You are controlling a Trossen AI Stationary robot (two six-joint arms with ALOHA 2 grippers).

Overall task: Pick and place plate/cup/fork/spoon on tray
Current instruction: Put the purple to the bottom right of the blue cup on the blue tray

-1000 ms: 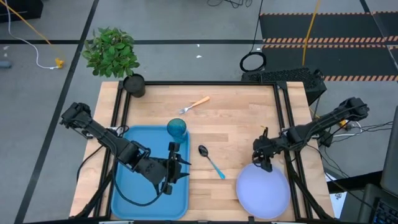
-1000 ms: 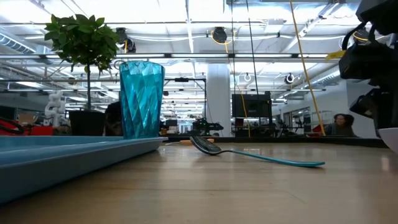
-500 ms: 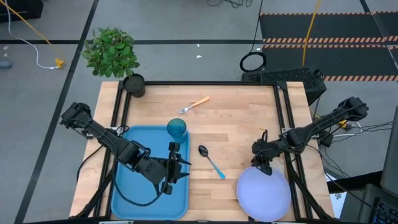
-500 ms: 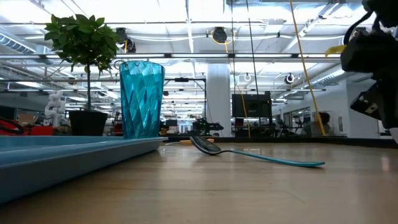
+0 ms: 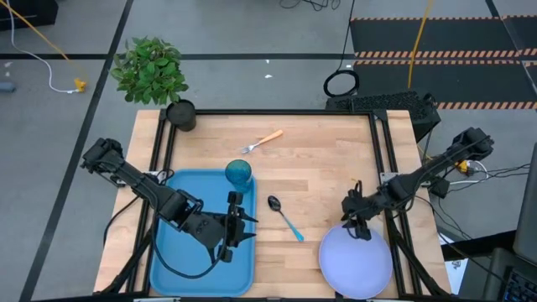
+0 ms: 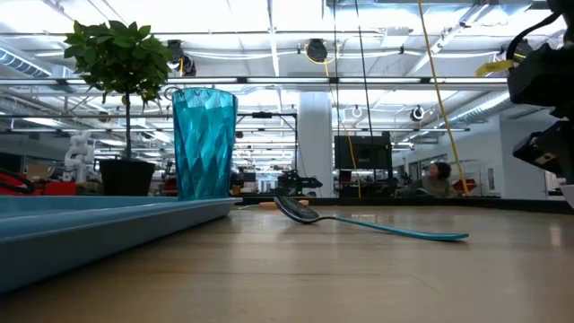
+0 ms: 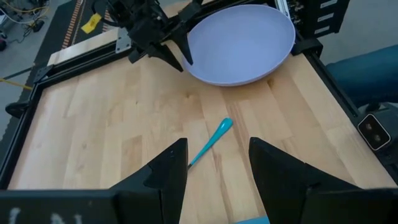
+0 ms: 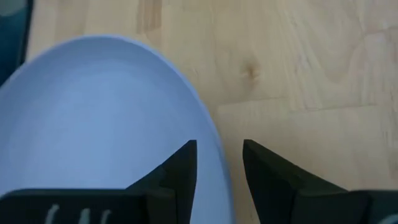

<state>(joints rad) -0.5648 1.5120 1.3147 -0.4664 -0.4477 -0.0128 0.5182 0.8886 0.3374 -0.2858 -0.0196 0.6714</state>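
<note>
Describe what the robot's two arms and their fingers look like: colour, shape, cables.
Both arms are black and jointed. The left gripper and right gripper each end in two dark, tapering fingers. A black cable loops beneath the left arm; the right arm carries a small yellow tag near its base.

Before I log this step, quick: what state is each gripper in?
Left gripper: open, empty, over the blue tray.
Right gripper: open, straddling the plate rim, not clamped.
</note>
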